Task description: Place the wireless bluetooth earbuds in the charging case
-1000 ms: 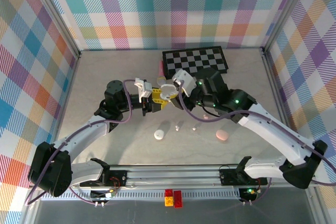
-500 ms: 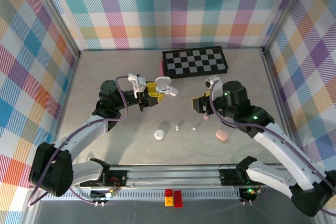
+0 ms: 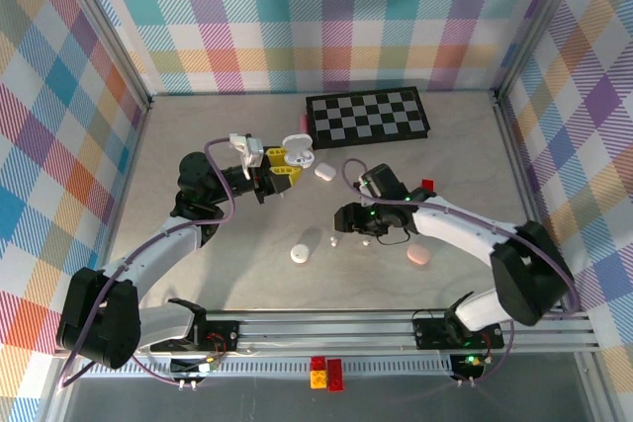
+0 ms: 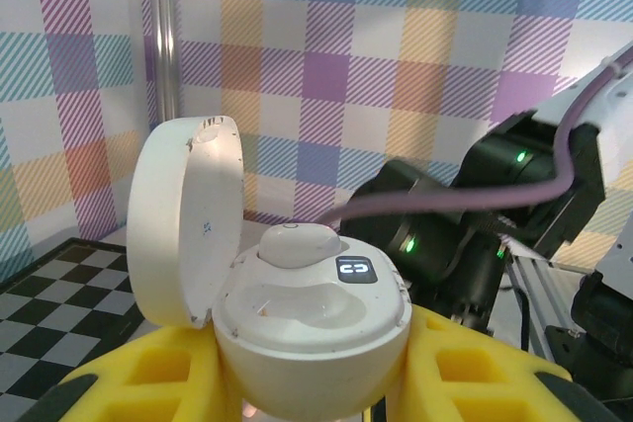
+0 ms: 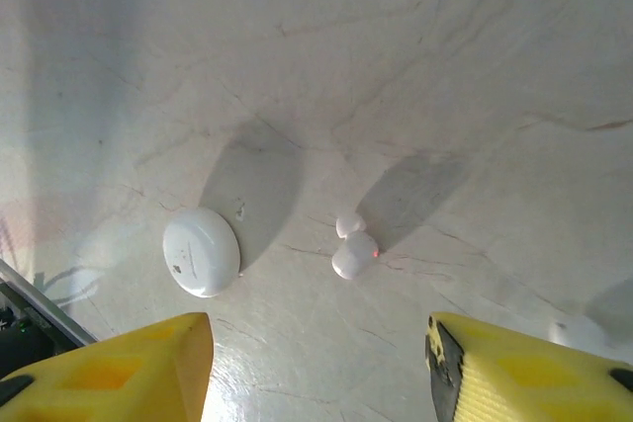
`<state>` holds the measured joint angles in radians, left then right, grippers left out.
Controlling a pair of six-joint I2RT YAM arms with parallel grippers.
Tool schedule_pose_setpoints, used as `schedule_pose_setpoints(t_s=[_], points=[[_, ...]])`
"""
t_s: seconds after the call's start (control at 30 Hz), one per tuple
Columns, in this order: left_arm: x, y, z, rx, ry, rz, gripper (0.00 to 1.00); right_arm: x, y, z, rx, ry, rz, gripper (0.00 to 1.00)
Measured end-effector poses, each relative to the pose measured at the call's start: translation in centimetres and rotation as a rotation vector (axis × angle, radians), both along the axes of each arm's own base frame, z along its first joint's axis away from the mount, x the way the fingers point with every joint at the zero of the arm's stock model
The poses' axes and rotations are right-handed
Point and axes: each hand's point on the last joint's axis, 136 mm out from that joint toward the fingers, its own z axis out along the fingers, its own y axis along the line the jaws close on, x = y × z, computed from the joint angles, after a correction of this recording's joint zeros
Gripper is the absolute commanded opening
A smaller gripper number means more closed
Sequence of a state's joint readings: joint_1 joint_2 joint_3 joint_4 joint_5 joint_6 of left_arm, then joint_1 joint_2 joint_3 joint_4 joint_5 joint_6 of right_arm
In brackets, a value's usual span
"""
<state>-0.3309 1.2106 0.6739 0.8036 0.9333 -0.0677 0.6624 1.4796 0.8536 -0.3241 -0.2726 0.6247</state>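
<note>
On your left, the left end effector (image 3: 274,173) is raised above the bench (image 3: 188,135). Its yellow fingers (image 4: 138,382) are drawn in narrow on the base of the white charging case (image 4: 312,318) and hold it upright. In the left wrist view the lid stands open on the left side, and one seated earbud (image 4: 297,244), white, rests in the top of the case beside the lid. Below that on the bench you have a closed white case (image 3: 301,254) lying flat. Near the held case, to its right, sits a small white rounded piece (image 3: 324,172); you cannot tell what it is from above. Next comes the loose earbud (image 5: 352,249), white, lying on the bench just right of the closed white case and apart from it. Your right end effector (image 3: 348,219) hangs low above this spot with its yellow fingers (image 5: 119,368) spread wide and nothing between them; in the right wrist view the loose earbud lies ahead of the gap. A second bud (image 3: 366,241) lies just past it, and the checkerboard (image 3: 368,116) lies at the back of the bench. Furthest right is a pink case (image 3: 419,256), well apart from the held charging case.
</note>
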Motion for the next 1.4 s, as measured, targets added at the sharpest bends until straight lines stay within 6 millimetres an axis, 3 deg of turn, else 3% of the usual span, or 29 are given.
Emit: schedule_pose_setpoints(t_s=[0.23, 0.4, 0.73, 1.23, 1.4], points=[[-0.1, 0.0, 0.1, -0.009, 0.013, -0.003, 0.33, 0.3, 2.1, -3.5, -0.002, 0.113, 0.050, 0.57], [-0.1, 0.0, 0.2, -0.011, 0.011, -0.003, 0.33, 1.2, 3.4, -4.0, 0.012, 0.112, 0.099, 0.55], [-0.5, 0.2, 0.4, -0.014, 0.001, -0.003, 0.33, 0.8, 3.8, -4.9, 0.001, 0.110, 0.154, 0.55], [-0.5, 0.2, 0.5, -0.014, 0.000, -0.002, 0.33, -3.0, 5.4, -5.1, 0.013, 0.101, 0.244, 0.55], [-0.2, 0.5, 0.5, -0.016, 0.002, 0.008, 0.33, -5.1, 5.6, -5.0, 0.009, 0.117, 0.271, 0.55]])
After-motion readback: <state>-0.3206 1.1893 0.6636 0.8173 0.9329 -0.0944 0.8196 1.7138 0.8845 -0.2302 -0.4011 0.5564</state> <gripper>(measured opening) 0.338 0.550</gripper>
